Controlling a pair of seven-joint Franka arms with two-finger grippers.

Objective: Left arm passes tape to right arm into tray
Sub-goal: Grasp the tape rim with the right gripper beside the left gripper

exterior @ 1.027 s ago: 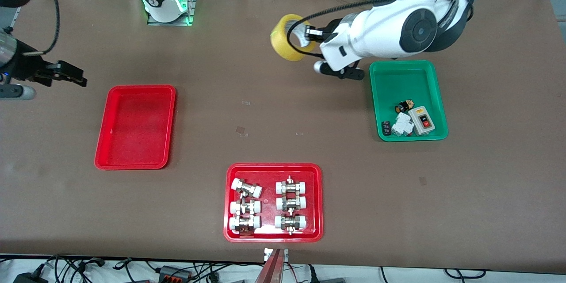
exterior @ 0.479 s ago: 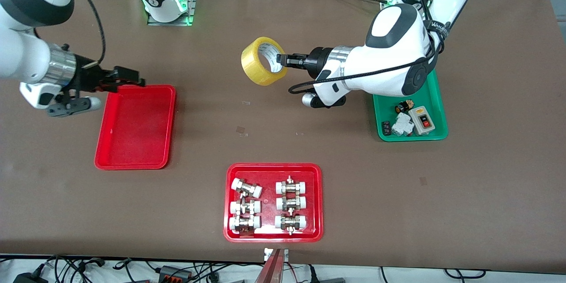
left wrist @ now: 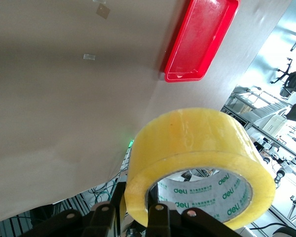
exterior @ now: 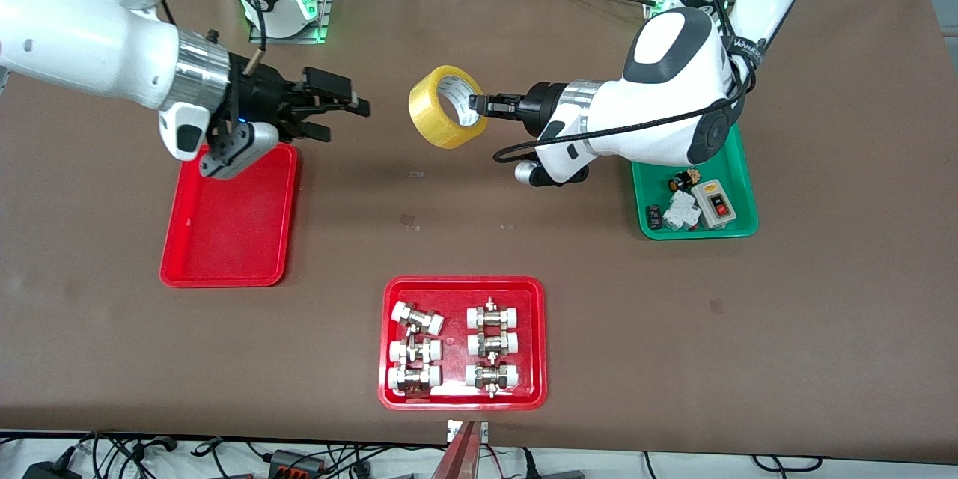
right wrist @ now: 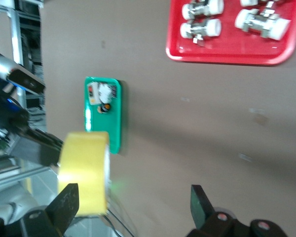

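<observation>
Basically, left end effector [exterior: 474,104] pinches light, stiff, slick tape [exterior: 447,106] through its core — spread right end effector [exterior: 346,111], beside tape, should clamp the free rim.

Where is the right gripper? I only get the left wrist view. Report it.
Observer: The right gripper is over the table, between the plain red tray and the tape, apart from the tape.
Operator: Give me its fingers.
Observer: Open, pointing toward the tape.
Operator: Say what lies under the left arm.
Observer: The left arm partly covers the green tray, which holds small electrical parts.
</observation>
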